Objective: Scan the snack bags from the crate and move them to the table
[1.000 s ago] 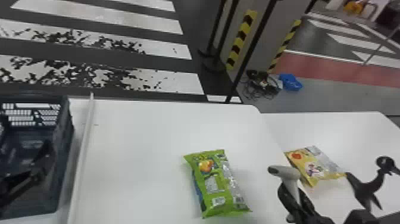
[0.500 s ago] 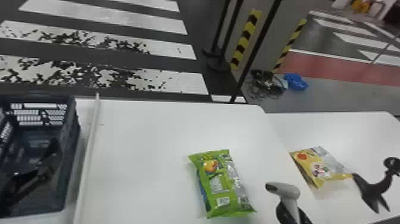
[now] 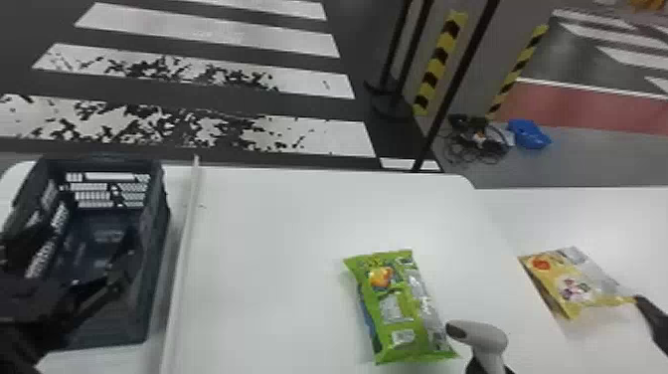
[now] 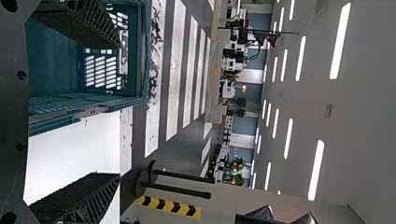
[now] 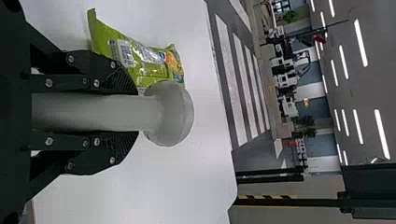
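Observation:
My left gripper [image 3: 82, 248] is over the dark crate [image 3: 161, 219] at the left, fingers apart. In the left wrist view, the left gripper [image 4: 120, 111] is open with the blue-green crate [image 4: 140, 60] beyond its fingers. My right gripper [image 3: 484, 367] is at the bottom edge, holding the grey scanner [image 3: 484, 335] near the green snack bag's [image 3: 395, 306] lower right corner. In the right wrist view, the right gripper [image 5: 137, 112] is closed around the scanner [image 5: 170, 114]; the green bag [image 5: 135, 56] lies beyond. A yellow snack bag [image 3: 571, 283] lies flat farther right.
A pale raised strip [image 3: 183, 248] runs along the white table [image 3: 278, 238] between crate and green bag. A black curved object [image 3: 653, 318] at the right edge reaches the yellow bag's corner. Beyond the table stand dark poles [image 3: 455, 79], with cables [image 3: 479, 139] on the floor.
The head view has turned left, so the crate and bags show farther right. The right gripper and scanner have come back toward the robot and nearer the green bag.

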`<action>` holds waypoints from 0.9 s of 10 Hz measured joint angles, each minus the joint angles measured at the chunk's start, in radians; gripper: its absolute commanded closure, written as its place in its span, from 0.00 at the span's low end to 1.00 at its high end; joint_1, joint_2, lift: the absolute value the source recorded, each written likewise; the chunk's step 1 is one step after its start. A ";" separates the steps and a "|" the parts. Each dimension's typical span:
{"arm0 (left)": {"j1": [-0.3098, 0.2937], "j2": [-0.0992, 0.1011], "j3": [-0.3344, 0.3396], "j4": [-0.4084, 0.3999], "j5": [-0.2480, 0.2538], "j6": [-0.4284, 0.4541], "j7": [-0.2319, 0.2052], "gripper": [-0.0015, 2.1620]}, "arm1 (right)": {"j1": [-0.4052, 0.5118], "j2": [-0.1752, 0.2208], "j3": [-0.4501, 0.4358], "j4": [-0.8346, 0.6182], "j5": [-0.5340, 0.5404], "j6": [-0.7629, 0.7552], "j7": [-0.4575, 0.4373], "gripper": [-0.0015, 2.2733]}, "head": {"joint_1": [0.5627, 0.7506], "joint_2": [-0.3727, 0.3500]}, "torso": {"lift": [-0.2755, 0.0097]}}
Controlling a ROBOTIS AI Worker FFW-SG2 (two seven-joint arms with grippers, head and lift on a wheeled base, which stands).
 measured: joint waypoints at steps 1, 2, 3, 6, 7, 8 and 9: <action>0.003 0.000 0.000 0.000 0.001 0.000 -0.004 0.00 | 0.002 0.000 0.012 0.006 0.011 -0.011 0.000 0.94 | 0.70 0.20 | 0.63; 0.006 0.000 -0.001 -0.001 0.001 0.000 -0.006 0.00 | 0.001 0.000 0.022 0.018 0.021 -0.025 0.000 0.94 | 0.70 0.21 | 0.63; 0.009 0.000 -0.001 -0.002 0.001 0.000 -0.007 0.00 | -0.004 -0.002 0.027 0.032 0.028 -0.037 0.000 0.94 | 0.70 0.21 | 0.63; 0.019 -0.004 -0.001 -0.005 0.001 0.000 -0.015 0.00 | -0.026 -0.012 0.041 0.085 0.040 -0.081 0.000 0.94 | 0.70 0.20 | 0.63; 0.022 -0.007 -0.001 -0.006 0.001 0.000 -0.017 0.00 | -0.036 -0.018 0.046 0.100 0.043 -0.084 0.000 0.94 | 0.70 0.20 | 0.63; 0.025 -0.009 0.000 -0.007 0.001 0.000 -0.018 0.00 | -0.046 -0.023 0.057 0.114 0.050 -0.087 0.000 0.94 | 0.70 0.21 | 0.63; 0.027 -0.009 0.000 -0.008 0.001 0.000 -0.018 0.00 | -0.054 -0.025 0.065 0.125 0.055 -0.090 0.000 0.94 | 0.70 0.22 | 0.63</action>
